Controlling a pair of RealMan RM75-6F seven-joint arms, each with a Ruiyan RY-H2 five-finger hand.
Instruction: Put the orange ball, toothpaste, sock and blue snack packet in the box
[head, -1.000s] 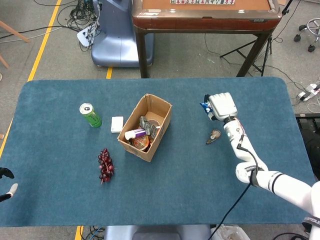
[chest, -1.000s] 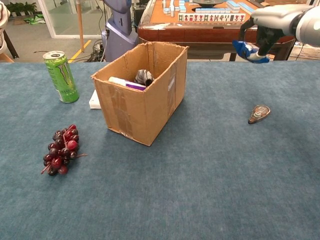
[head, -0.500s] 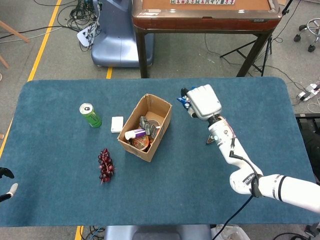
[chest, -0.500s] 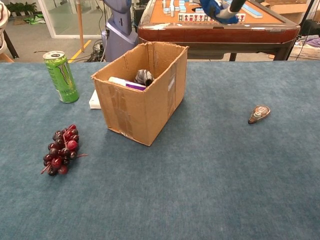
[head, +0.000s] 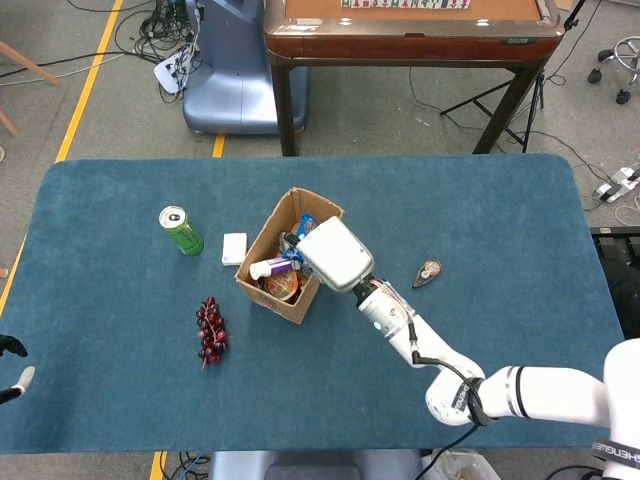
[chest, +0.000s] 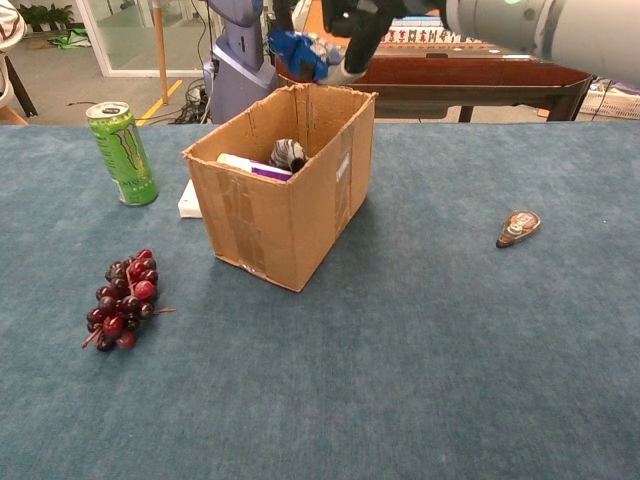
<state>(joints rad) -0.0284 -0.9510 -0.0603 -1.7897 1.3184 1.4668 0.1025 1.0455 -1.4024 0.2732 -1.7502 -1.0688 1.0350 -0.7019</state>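
While the right hand (chest: 350, 25) pinches the blue snack packet (chest: 297, 52) above the box (chest: 290, 215), its print looks unreadable.

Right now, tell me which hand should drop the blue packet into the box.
The right hand. It holds the packet above the open box. The left hand sits at the table's near left edge, far from both.

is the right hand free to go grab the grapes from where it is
Probably not yet: the right hand holds the blue snack packet above the box; the grapes lie unobstructed to the left of it.
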